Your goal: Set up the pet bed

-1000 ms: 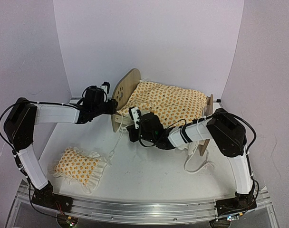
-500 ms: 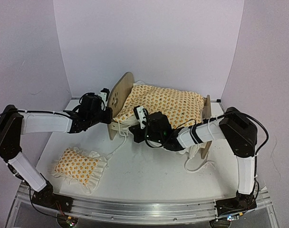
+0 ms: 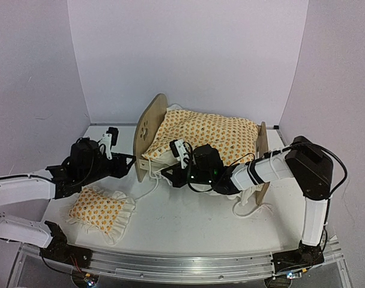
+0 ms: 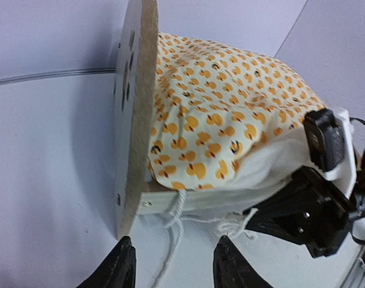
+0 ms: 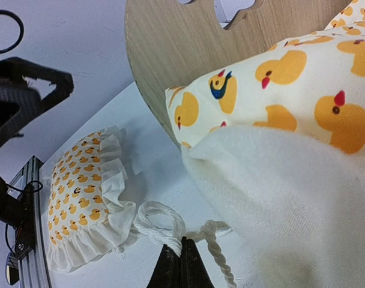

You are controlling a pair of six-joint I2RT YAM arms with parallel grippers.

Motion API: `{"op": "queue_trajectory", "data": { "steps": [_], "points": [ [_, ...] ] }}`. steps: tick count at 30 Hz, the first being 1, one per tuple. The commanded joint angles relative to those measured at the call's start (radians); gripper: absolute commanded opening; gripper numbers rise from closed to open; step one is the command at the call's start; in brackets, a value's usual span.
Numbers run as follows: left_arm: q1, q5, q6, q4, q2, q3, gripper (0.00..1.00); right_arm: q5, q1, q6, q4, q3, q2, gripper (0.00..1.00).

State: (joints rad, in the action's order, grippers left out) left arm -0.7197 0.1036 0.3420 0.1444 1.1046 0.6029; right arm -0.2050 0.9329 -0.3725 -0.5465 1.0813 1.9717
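The pet bed [image 3: 147, 133] stands at the back middle, its plywood headboard on the left and its footboard [image 3: 262, 141] on the right. The orange duck-print blanket [image 3: 209, 133] lies over it and hides the mattress. My left gripper [image 3: 126, 162] is open and empty, just left of the headboard [image 4: 134, 120]; a white cord [image 4: 173, 237] hangs beyond its fingertips [image 4: 123, 264]. My right gripper [image 3: 168, 170] is shut on a loop of the white cord [image 5: 164, 223] below the blanket's white underside [image 5: 290, 204], at the bed's near side.
The small ruffled duck-print pillow [image 3: 101, 209] lies on the table at the near left; it also shows in the right wrist view [image 5: 86, 198]. More white cord [image 3: 248, 206] trails on the table below the footboard. Walls close in at the back and both sides.
My left arm has drawn back from the headboard toward the near left. The headboard now stands a little further left. My right gripper has shifted slightly toward the near side, still shut.
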Motion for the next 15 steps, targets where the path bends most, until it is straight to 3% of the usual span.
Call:
{"op": "queue_trajectory", "data": {
  "steps": [1, 6, 15],
  "points": [
    [-0.020, -0.124, 0.089, 0.213, -0.025, -0.134, 0.41, -0.042, 0.006, -0.022, -0.050, -0.016, -0.067, 0.00],
    [-0.024, -0.153, 0.159, 0.368, 0.150, -0.123, 0.37, -0.043, 0.007, -0.020, -0.047, -0.023, -0.076, 0.00],
    [-0.061, -0.048, 0.078, 0.469, 0.388, -0.021, 0.38, -0.041, 0.007, -0.016, -0.053, -0.035, -0.083, 0.00]
  ]
}}
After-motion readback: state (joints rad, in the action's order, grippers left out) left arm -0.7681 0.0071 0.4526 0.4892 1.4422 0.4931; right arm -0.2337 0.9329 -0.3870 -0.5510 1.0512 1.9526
